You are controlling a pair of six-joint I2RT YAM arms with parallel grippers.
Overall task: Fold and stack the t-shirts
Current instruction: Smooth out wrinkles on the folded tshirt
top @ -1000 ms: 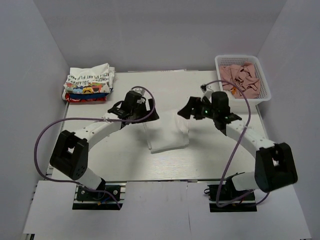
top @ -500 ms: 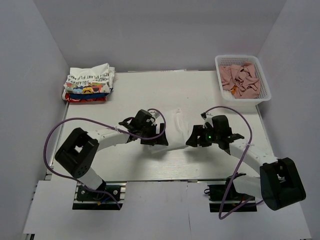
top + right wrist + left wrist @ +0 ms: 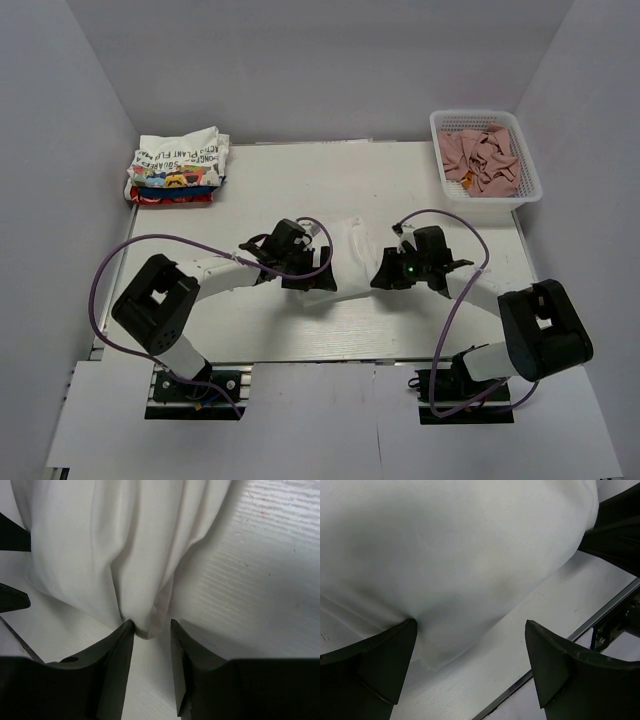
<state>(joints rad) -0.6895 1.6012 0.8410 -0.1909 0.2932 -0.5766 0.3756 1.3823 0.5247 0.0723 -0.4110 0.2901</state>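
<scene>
Since the right claw (image 3: 152,630) stands half-closed round a bunched pleat of the tee (image 3: 347,258), the fold probably depends on that pinch catching every layer; the pleat fills the gap between its fingers, yet whether it is truly squeezed I cannot tell. The left claw (image 3: 470,650) gapes at its widest and holds nothing; one finger sits against the cloth's edge, the other over bare tabletop (image 3: 300,180). The tee lies rumpled mid-tabletop between the two claws, well apart from the stack (image 3: 178,168) of folded tees at the far left corner.

To do this step well, I judge the right claw should bite deep, past the hem, so thin cotton cannot slide out; the left claw wants a matching hold on its own side before any lift, since a one-sided pull would likely drag the cloth into a rope. Both ought to rise level and stretch the edge taut; slack would probably crease the fold. Fingertips should stay low on the tabletop to scoop under the bottom layer, not skim the top one.
</scene>
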